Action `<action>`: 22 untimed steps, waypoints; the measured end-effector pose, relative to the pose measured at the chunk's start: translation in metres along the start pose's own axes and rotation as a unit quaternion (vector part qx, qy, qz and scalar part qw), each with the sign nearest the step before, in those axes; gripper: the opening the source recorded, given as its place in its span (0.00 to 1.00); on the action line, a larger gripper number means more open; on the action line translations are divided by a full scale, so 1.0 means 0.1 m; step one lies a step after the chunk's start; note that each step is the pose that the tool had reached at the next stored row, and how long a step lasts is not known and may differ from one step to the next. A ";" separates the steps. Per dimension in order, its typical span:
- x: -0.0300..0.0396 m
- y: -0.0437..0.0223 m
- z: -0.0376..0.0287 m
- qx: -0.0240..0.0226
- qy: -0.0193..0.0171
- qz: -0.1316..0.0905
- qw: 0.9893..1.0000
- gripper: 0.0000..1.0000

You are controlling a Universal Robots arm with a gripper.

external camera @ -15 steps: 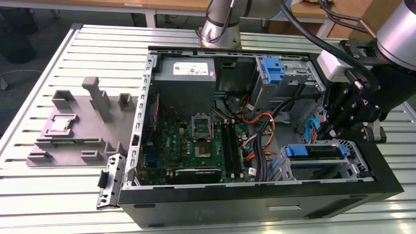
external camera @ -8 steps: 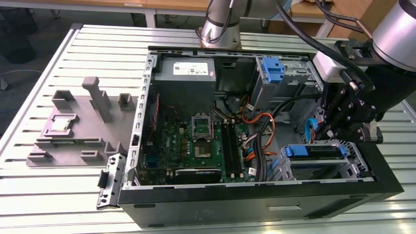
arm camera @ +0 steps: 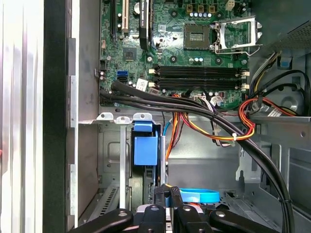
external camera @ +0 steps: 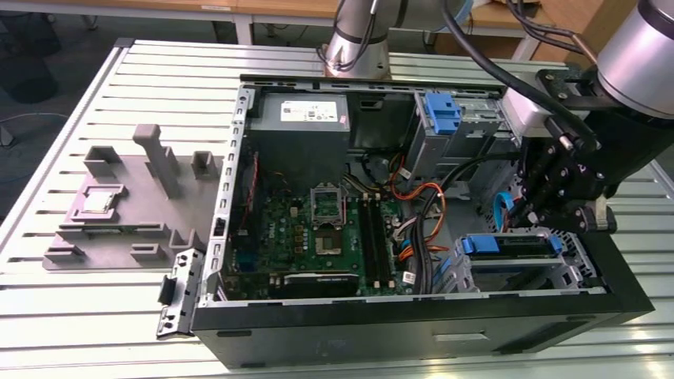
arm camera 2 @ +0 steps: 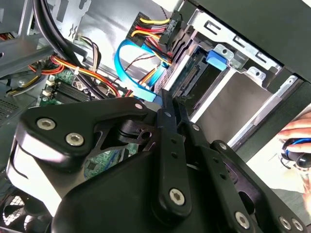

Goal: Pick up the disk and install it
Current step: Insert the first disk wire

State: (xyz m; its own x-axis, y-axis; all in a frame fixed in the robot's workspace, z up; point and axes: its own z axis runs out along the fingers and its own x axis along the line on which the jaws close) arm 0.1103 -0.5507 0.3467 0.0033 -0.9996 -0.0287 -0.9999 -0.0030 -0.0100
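Our pincer [arm camera: 167, 194], jaws drawn together on nothing we can make out, hangs just above the disk [external camera: 511, 247], seated in the drive bay [external camera: 574, 272] at seven o'clock from it in the exterior view, so we judge installing nearly done, any last press needing a straight line

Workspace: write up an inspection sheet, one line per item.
Surface: slatted metal table carrying the open computer case.
Job's things: disk sits in the drive bay, blue carrier showing.
Clutter: grey fixture tray on the table, at the exterior view's left of the case.
Grippers: gripper at the disk's bay; grasp cannot be told.
Cables: orange-red-yellow bundle and blue data cable run beside the bay; black hoses lie across the case.
Surroundings: person's hand outside the case.
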 end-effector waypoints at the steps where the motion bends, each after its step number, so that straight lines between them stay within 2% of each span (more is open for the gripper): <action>1: 0.000 0.001 0.001 0.002 0.000 -0.001 1.000 0.16; 4: 0.000 0.001 0.010 0.009 -0.001 -0.003 1.000 0.16; 6: 0.002 0.001 0.013 0.012 -0.001 -0.004 1.000 0.16; 13: 0.070 0.002 0.015 0.013 -0.001 -0.004 1.000 0.16; 22: 0.103 0.002 0.047 0.013 -0.001 -0.004 1.000 0.16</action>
State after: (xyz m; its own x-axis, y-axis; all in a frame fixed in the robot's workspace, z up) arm 0.1102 -0.5609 0.3418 0.0120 -0.9995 -0.0304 -0.9993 -0.0109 -0.0356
